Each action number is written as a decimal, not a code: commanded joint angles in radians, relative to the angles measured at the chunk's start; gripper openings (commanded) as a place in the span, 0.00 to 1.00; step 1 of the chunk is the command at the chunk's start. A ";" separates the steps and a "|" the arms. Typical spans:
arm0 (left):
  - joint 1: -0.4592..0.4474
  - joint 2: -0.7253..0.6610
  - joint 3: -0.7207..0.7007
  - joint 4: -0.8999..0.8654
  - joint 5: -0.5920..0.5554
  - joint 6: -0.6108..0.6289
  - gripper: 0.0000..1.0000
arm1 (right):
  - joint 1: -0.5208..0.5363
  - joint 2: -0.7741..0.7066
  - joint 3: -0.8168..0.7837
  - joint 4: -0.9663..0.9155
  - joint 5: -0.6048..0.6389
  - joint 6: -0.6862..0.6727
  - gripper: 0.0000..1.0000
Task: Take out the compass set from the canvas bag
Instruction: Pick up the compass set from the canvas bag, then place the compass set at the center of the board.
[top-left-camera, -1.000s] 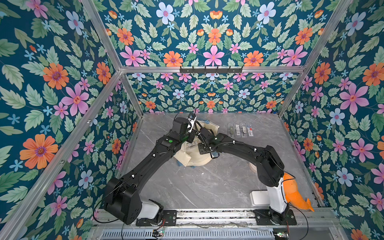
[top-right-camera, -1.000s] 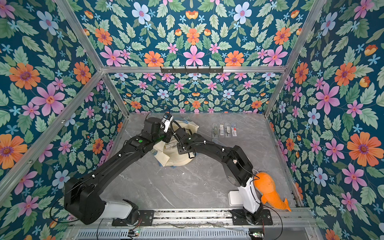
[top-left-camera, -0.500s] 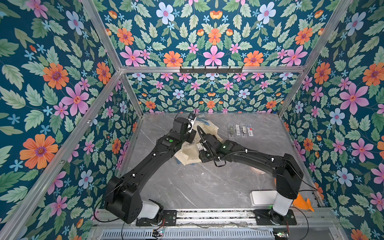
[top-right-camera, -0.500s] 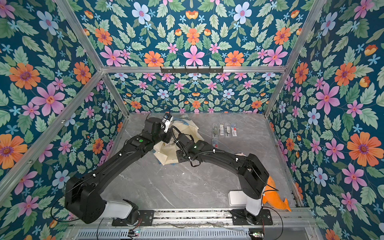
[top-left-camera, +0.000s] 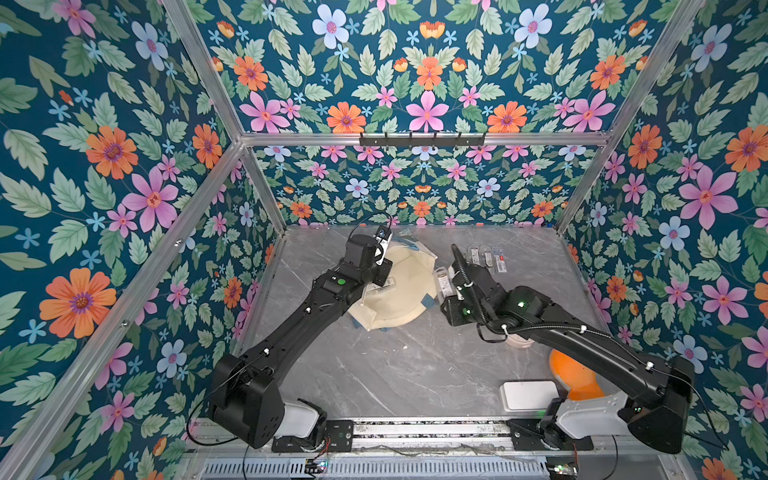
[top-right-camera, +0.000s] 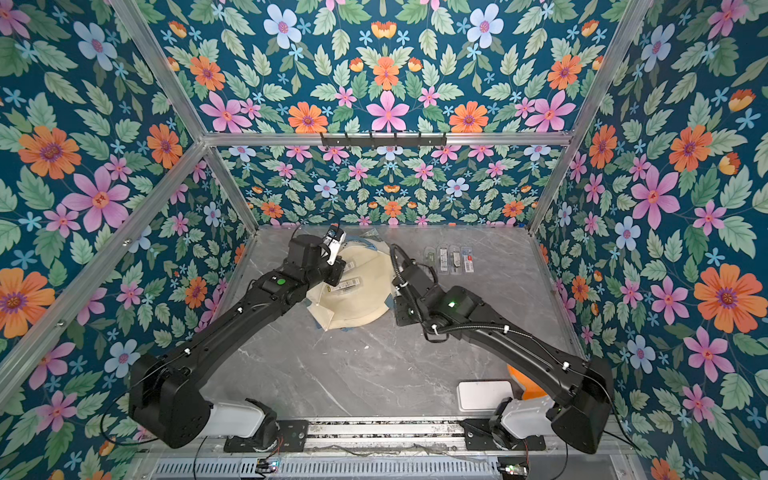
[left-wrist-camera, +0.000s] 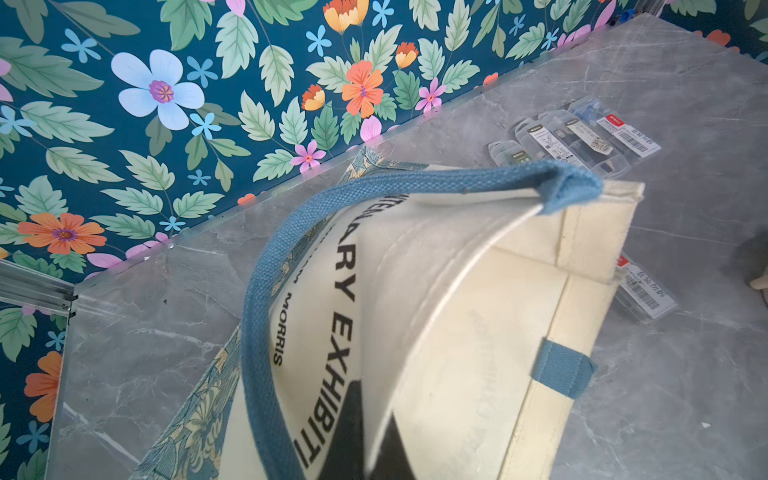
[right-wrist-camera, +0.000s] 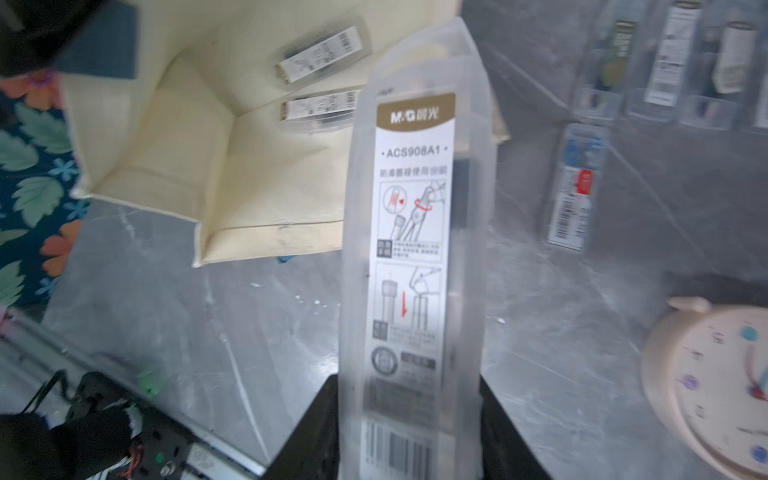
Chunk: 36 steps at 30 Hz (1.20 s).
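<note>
- I hold the canvas bag (top-left-camera: 401, 293) open on the table (top-left-camera: 374, 374) with the left claw (left-wrist-camera: 376, 432). The claw is fully closed on the cream upper wall of the bag's mouth, next to the blue strap handle (left-wrist-camera: 266, 291), and this wall stands lifted.
- The right claw (right-wrist-camera: 411, 440) grips one compass set (right-wrist-camera: 415, 232), a clear plastic case with a brown-headed label. Its jaws are partly closed against the two long sides of the case at the barcode end.
- The gripped compass set is outside the bag, just beside the bag's mouth, over bare table. I judge that it touches neither the bag nor the table, but the wrist view is blurred.
- Done, in my judgement: this compass set is clear of the bag, so the extraction itself is complete.
- Five similar cases lie on the table outside the bag:
  - a row of four cases (top-left-camera: 486, 257), to the right of the bag;
  - a single case (left-wrist-camera: 642, 286), just beside a corner of the bag's mouth.
- Left, in my judgement: I must lower the gripped compass set to the table near the bag and open the right claw.
- Two cases (top-right-camera: 348, 275) lie inside the bag on its lower wall. If every set must come out, I count two more cycles.
- I keep the left claw closed on the bag while any case lies inside it.
</note>
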 joint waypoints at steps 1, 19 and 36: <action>0.000 -0.004 0.002 0.026 0.012 0.006 0.00 | -0.113 -0.034 -0.060 -0.014 -0.050 -0.063 0.34; 0.000 0.010 0.005 0.018 0.033 0.009 0.00 | -0.554 0.292 -0.164 0.264 -0.310 -0.244 0.32; 0.000 0.019 0.005 0.019 0.041 0.006 0.00 | -0.580 0.483 -0.141 0.311 -0.343 -0.249 0.37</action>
